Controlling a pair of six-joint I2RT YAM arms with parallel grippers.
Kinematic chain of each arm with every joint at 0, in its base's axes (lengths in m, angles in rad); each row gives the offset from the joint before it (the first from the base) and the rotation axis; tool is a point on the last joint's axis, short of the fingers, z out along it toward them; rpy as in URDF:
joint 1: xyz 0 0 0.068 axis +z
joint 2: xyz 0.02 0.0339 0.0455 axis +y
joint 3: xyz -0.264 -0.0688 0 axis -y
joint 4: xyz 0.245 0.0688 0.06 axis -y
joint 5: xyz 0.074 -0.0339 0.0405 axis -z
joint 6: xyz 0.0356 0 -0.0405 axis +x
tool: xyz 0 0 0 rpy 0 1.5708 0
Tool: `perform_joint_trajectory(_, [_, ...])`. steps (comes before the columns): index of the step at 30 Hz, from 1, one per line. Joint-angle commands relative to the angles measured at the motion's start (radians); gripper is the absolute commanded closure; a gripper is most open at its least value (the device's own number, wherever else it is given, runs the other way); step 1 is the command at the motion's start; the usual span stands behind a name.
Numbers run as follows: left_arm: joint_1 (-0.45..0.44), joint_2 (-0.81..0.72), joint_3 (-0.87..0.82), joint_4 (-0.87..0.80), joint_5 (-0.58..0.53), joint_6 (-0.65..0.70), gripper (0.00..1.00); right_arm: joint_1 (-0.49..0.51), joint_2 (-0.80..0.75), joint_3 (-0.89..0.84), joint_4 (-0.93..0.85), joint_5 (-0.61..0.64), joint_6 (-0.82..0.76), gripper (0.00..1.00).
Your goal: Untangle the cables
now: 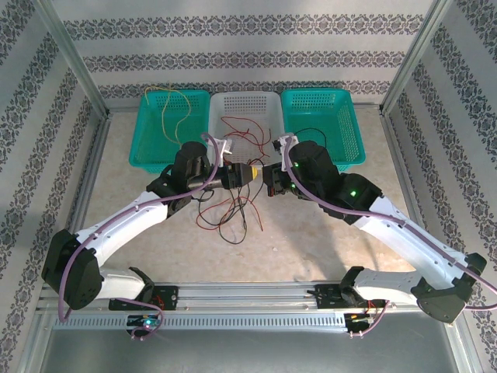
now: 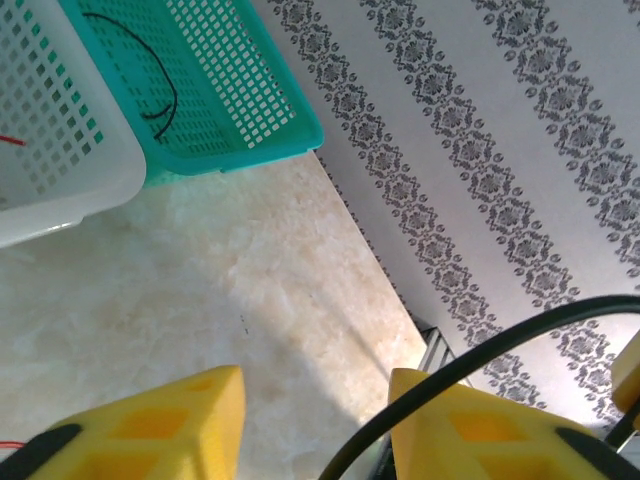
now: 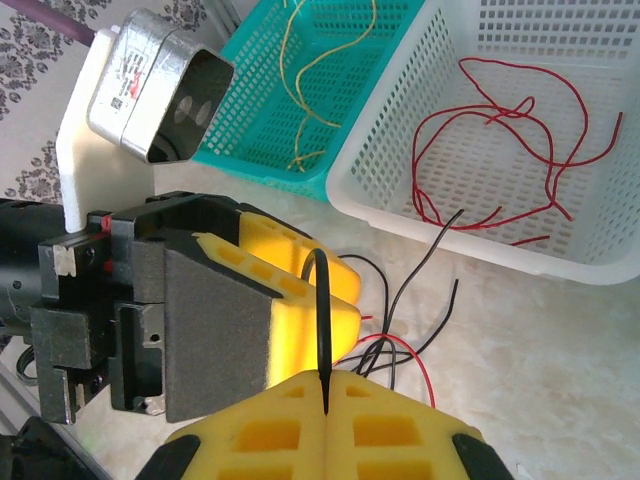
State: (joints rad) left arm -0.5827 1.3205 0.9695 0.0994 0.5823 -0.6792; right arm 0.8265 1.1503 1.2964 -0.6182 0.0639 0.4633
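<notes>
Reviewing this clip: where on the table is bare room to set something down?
Bare table lies between left arm and right arm, ahead of the near rail; a smaller strip sits between the right teal basket and the right wall. Crowded in the middle, where left gripper and right gripper meet above the cables.

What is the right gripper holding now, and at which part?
The right gripper pinches a black cable between its closed jaws; whether at the end or the middle cannot be told.

- White basket (image 1: 217, 116), teal baskets (image 1: 330, 116).
- Yellow cable (image 1: 165, 116), red cables (image 3: 417, 170), black cable (image 3: 322, 310).
- Yellow gripper pads (image 3: 295, 275).
- Beige marbled table (image 1: 326, 241).
- Walls (image 1: 233, 31): white, with grey floral stripes.
- White arms (image 1: 124, 221).
</notes>
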Motion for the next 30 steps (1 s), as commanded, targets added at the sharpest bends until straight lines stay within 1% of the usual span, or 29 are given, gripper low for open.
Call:
perform_joint_trajectory(1, [-0.009, -0.003, 0.021, 0.06, 0.038, 0.007, 0.64, -0.007, -0.029, 0.037, -0.003, 0.011, -0.013, 1.0])
perform_joint_trajectory(4, [-0.011, 0.009, 0.026, 0.084, 0.056, -0.012, 0.78, -0.007, -0.029, 0.037, -0.003, 0.017, -0.014, 1.0])
perform_joint_trajectory(6, [-0.011, 0.015, 0.034, 0.089, 0.069, -0.016, 0.89, -0.009, -0.031, 0.037, -0.005, 0.023, -0.015, 1.0])
perform_joint_trajectory(8, [-0.011, 0.015, 0.04, 0.088, 0.076, -0.012, 0.98, -0.012, -0.033, 0.037, -0.005, 0.026, -0.015, 1.0])
perform_joint_trajectory(9, [-0.011, 0.013, 0.042, 0.088, 0.076, -0.01, 1.0, -0.013, -0.033, 0.037, -0.005, 0.029, -0.015, 1.0])
perform_joint_trajectory(10, [-0.011, 0.01, 0.044, 0.088, 0.074, -0.007, 1.0, -0.015, -0.034, 0.037, -0.006, 0.032, -0.015, 1.0])
perform_joint_trajectory(11, [-0.011, 0.006, 0.045, 0.088, 0.067, -0.006, 1.0, -0.018, -0.034, 0.035, -0.009, 0.035, -0.014, 0.94])
perform_joint_trajectory(15, [-0.011, -0.012, 0.053, 0.076, 0.024, -0.007, 1.0, -0.031, -0.038, 0.019, -0.018, 0.065, -0.004, 0.63])
perform_joint_trajectory(17, [-0.011, -0.021, 0.068, 0.057, -0.007, -0.016, 1.0, -0.039, -0.043, 0.008, -0.019, 0.075, 0.004, 0.49])
perform_joint_trajectory(18, [-0.011, -0.026, 0.076, 0.047, -0.031, -0.024, 1.0, -0.041, -0.046, 0.002, -0.018, 0.076, 0.011, 0.43])
perform_joint_trajectory(20, [-0.009, -0.038, 0.091, 0.019, -0.091, -0.037, 1.0, -0.047, -0.055, -0.006, -0.01, 0.067, 0.017, 0.37])
perform_joint_trajectory(24, [-0.005, -0.051, 0.119, -0.081, -0.272, -0.081, 1.0, -0.047, -0.067, -0.019, 0.018, 0.027, 0.034, 0.32])
perform_joint_trajectory(27, [0.008, -0.064, 0.105, -0.06, -0.328, -0.202, 1.0, -0.032, -0.063, -0.026, 0.051, -0.027, 0.044, 0.31])
perform_joint_trajectory(30, [0.021, -0.074, 0.077, 0.003, -0.337, -0.297, 1.0, -0.004, -0.046, -0.032, 0.081, -0.062, 0.042, 0.31])
